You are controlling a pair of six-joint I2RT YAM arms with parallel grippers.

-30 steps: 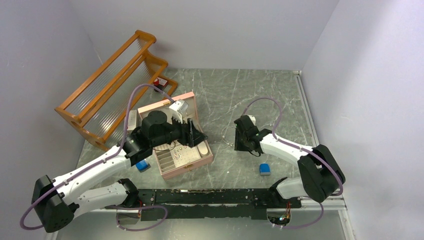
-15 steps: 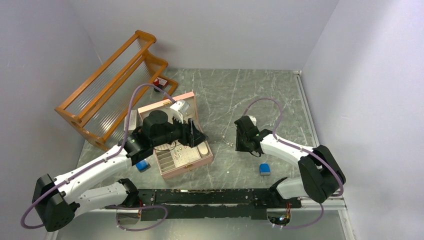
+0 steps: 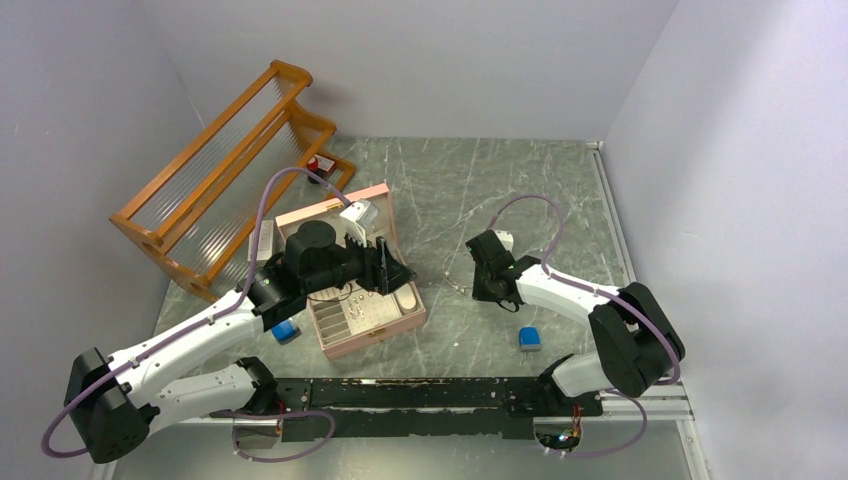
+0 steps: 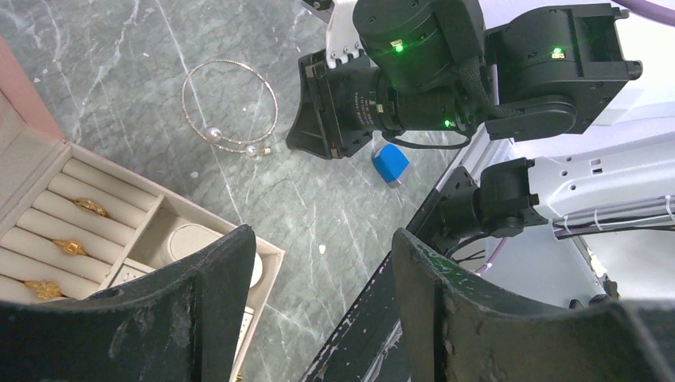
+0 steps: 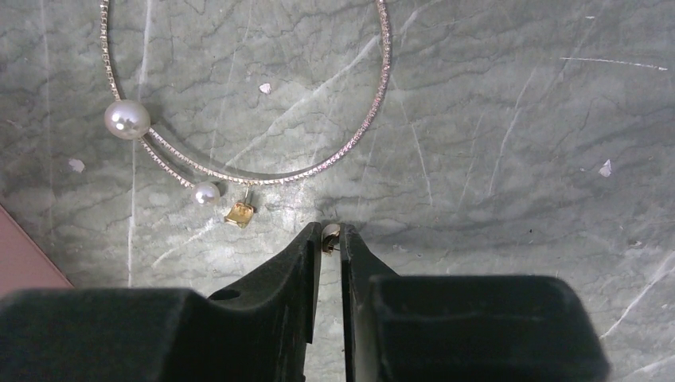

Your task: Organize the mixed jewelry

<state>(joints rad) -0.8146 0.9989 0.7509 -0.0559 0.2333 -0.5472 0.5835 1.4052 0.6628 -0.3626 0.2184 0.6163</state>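
Grey-green marble table (image 3: 560, 200), top view: a wooden rack (image 3: 215, 175) stands at the far left. The open pink box (image 3: 395, 322) lies in front of it, with the left gripper (image 3: 395, 272) hanging over its right-hand side. The right gripper (image 3: 483, 290) points down at the table to the right of the box, apart from it. One blue block (image 3: 285, 331) lies just left of the box's near end. A second blue block (image 3: 529, 339) lies near the right arm. Loose jewellery on the table is too fine to resolve in this view.

Left wrist view: the left gripper (image 4: 322, 247) stands wide, with nothing between its fingers. Below it, gold pieces (image 4: 90, 208) sit in the roll slots of the pink box. The wire hoop (image 4: 213, 134), carrying two pearls, lies flat on the table outside the box, just beside the right gripper's fingers.

Right wrist view: the right gripper (image 5: 330, 235) is narrow, its fingertips pressed on either side of a small silvery piece (image 5: 331, 231) at table level. The wire hoop (image 5: 280, 180) lies just beyond the tips and does not touch them. A tiny gold piece (image 5: 239, 213) rests on the table beside the hoop's smaller pearl (image 5: 206, 193), left of the fingertips. A corner of the pink box (image 5: 24, 259) shows at the left edge.
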